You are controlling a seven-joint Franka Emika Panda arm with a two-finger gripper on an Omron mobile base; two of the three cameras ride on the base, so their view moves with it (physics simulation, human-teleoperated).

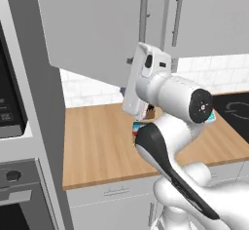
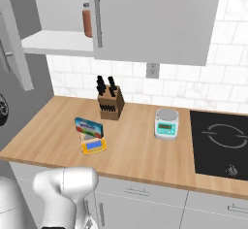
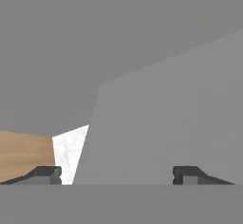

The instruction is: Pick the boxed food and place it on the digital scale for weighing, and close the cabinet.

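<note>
The blue boxed food point(image 2: 88, 127) rests tilted on the tan plate of the tan-yellow digital scale point(image 2: 93, 145) on the counter; a sliver of it shows under my arm point(image 1: 137, 126). The wall cabinet point(image 2: 150, 19) has its left door point(image 2: 14, 43) swung open, baring the white shelf point(image 2: 58, 41). In the left base view my hand sits against the lower part of that open door point(image 1: 92, 29), just below its bar handle point(image 1: 143, 9). My gripper point(image 3: 117, 175) is open, its fingertips point(image 3: 45, 174) wide apart with nothing between them, facing flat grey door surface at close range.
A brown jar point(image 2: 87, 20) stands on the cabinet shelf. A knife block point(image 2: 110, 102) is at the back of the wooden counter point(image 2: 43, 131), a white scale with a teal display point(image 2: 166, 122) sits beside the black cooktop point(image 2: 220, 143). An oven column point(image 1: 19, 126) rises at the left.
</note>
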